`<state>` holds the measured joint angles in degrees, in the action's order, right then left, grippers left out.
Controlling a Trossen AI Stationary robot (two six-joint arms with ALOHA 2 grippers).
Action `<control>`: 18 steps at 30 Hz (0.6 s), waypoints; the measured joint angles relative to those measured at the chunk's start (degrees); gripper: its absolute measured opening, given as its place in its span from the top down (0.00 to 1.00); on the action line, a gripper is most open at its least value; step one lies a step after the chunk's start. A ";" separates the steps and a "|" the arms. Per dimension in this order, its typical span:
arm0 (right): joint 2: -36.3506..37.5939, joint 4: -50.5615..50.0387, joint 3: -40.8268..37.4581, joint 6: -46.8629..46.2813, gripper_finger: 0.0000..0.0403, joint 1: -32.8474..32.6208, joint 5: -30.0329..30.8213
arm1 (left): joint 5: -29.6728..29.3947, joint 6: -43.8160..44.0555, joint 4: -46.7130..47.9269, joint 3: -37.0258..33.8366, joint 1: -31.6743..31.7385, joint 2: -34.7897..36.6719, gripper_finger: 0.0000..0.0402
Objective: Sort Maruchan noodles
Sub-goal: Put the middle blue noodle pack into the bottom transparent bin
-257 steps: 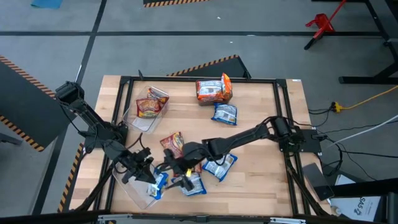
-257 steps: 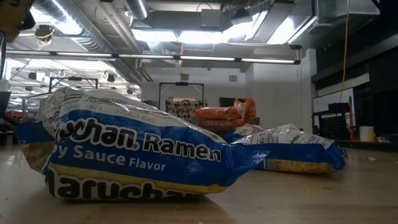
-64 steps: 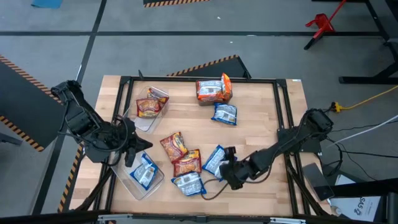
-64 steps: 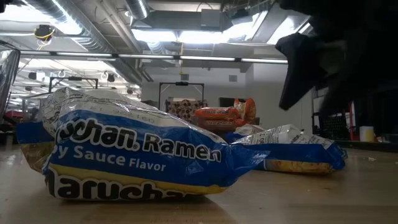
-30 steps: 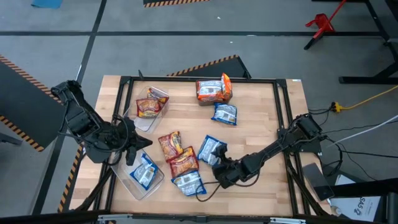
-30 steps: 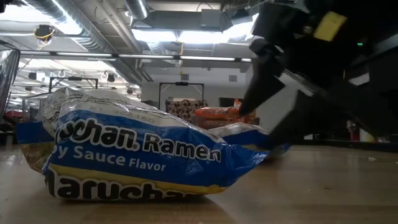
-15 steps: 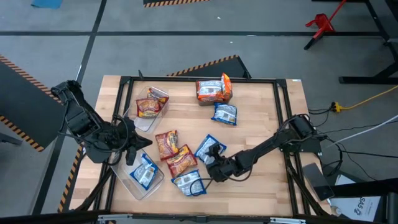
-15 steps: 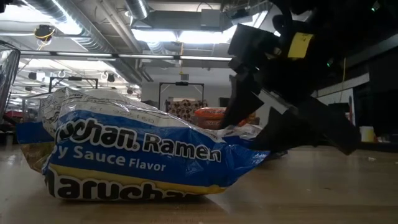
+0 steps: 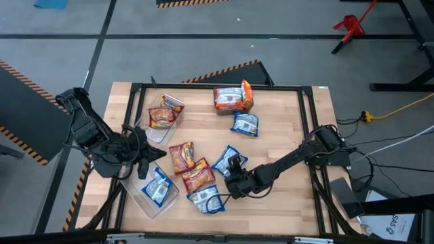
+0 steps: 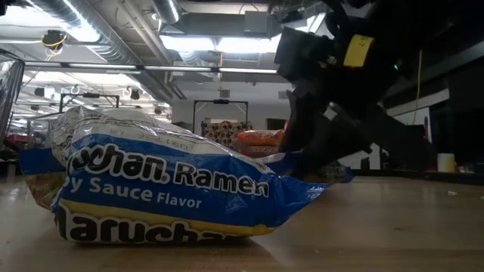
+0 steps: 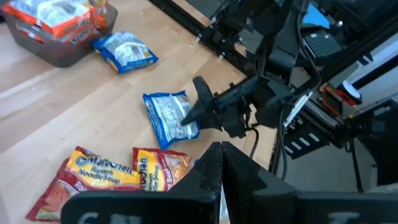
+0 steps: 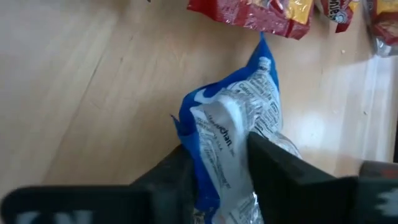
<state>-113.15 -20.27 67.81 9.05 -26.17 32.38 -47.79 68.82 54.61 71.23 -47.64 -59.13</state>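
While the left arm waits at the table's left edge, its left gripper (image 9: pixel 144 169) sits with fingers pressed together above a clear bin (image 9: pixel 139 200) that holds one blue packet (image 9: pixel 158 184).

Right gripper (image 9: pixel 230 175) — stretched low across the table toward centre — has its fingers closed on the edge of a blue-and-white Maruchan packet (image 12: pixel 233 146); the right wrist view shows the crinkled plastic pinched between both fingers. Whether the packet is lifted clear of the wood is hard to judge.

Just beside it lie two orange packets (image 9: pixel 188 165) and, toward the front edge, another blue soy-sauce packet (image 9: pixel 205 199).

Second clear bin (image 9: pixel 153 133) at left rear holds two orange packets (image 9: pixel 162 116). At the rear centre — an orange stack (image 9: pixel 232 97) with a further blue packet (image 9: pixel 245 124) just in front of it.
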 joint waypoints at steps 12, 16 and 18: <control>1.58 -7.06 6.51 1.88 0.98 3.86 -2.41 | -2.60 -0.39 0.02 -0.01 0.00 0.00 1.00; 2.16 -7.67 12.08 3.18 1.00 6.60 -5.26 | -2.65 -0.42 0.04 -0.01 0.00 0.02 1.00; 2.44 -8.21 15.65 3.36 0.99 7.57 -6.85 | -2.69 -0.42 0.02 -0.01 -0.01 0.02 1.00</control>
<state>-110.71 -28.49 83.46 12.41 -18.61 25.53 -50.48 68.40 54.63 71.22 -47.65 -59.11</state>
